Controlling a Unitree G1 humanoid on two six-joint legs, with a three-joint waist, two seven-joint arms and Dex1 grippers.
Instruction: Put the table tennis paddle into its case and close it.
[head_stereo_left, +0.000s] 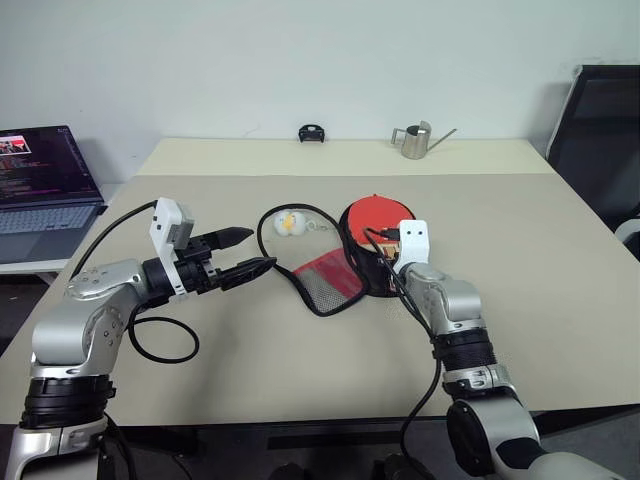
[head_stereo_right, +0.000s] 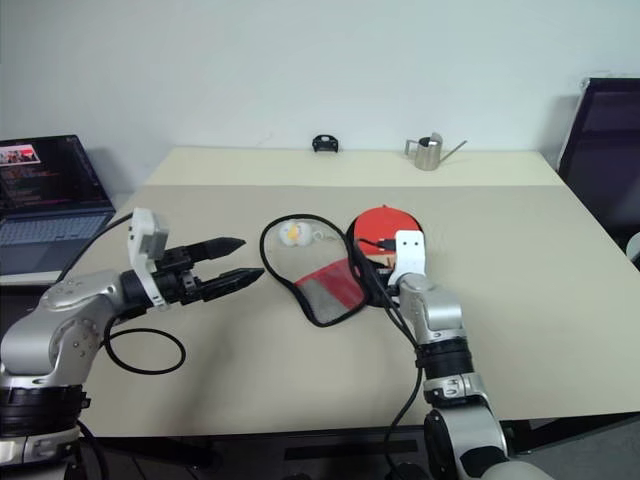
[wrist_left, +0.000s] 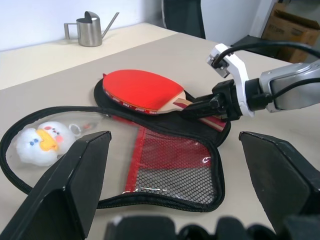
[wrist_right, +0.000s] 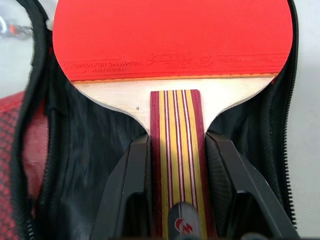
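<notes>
The table tennis paddle (wrist_right: 172, 37) has a round red face and a striped wooden handle (wrist_right: 176, 150). My right gripper (wrist_right: 176, 175) is shut on that handle and holds the paddle over the black half of the open case (head_stereo_left: 378, 282). The case's other flap, red with a mesh pocket (wrist_left: 167, 165), lies spread flat on the table toward my left arm. A white-yellow charm (head_stereo_left: 286, 223) rests inside the loop of the unzipped black edging. My left gripper (head_stereo_left: 248, 252) hovers open to the left of the case, pointing at it and touching nothing.
A metal watering can (head_stereo_left: 414, 140) and a small black object (head_stereo_left: 311, 133) stand at the table's far edge. A laptop (head_stereo_left: 40, 180) sits on a side surface at the left. A dark chair (head_stereo_left: 600, 130) stands at the right. Black cables (head_stereo_left: 165, 340) loop by my left arm.
</notes>
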